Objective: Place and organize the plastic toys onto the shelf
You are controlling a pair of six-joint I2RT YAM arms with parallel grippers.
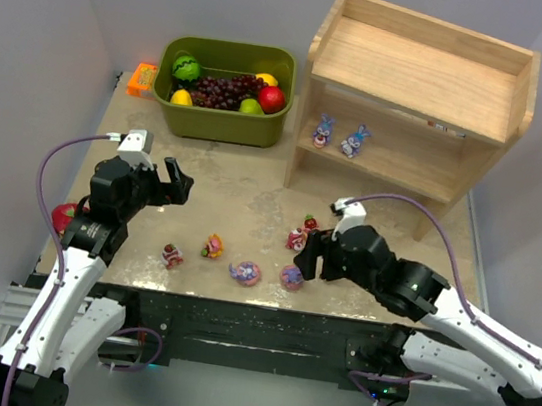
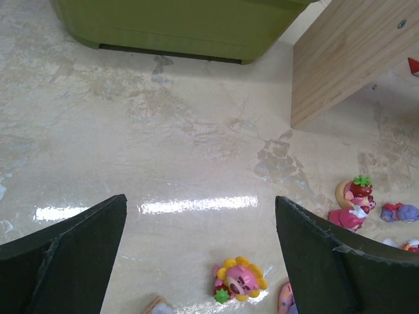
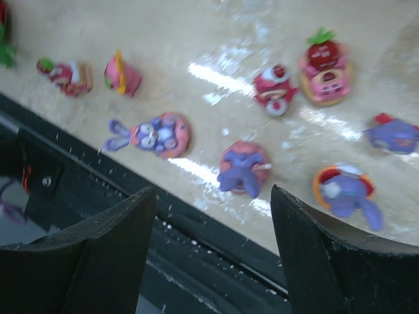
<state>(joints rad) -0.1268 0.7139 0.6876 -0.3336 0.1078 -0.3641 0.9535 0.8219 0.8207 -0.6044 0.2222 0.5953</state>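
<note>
The wooden shelf (image 1: 418, 92) stands at the back right, with two blue bunnies (image 1: 324, 130) (image 1: 355, 141) on its lower tier. Several plastic toys lie along the table's front: a flower bear (image 1: 212, 246), a bunny on a pink base (image 1: 245, 273), another bunny (image 1: 292, 278) and a strawberry bear (image 1: 296, 239). My right gripper (image 1: 306, 258) hangs open high above that bunny (image 3: 243, 167), which lies slightly ahead of the jaws. My left gripper (image 1: 175, 182) is open and empty above the table's left side. The flower bear (image 2: 240, 280) lies below and between its fingers.
An olive-green bin (image 1: 226, 91) of fake fruit stands at the back left, beside the shelf's side board (image 2: 353, 59). An orange item (image 1: 142, 79) sits left of the bin. A red object (image 1: 64, 216) lies at the table's left edge. The black front rail (image 3: 196, 216) runs right under my right gripper.
</note>
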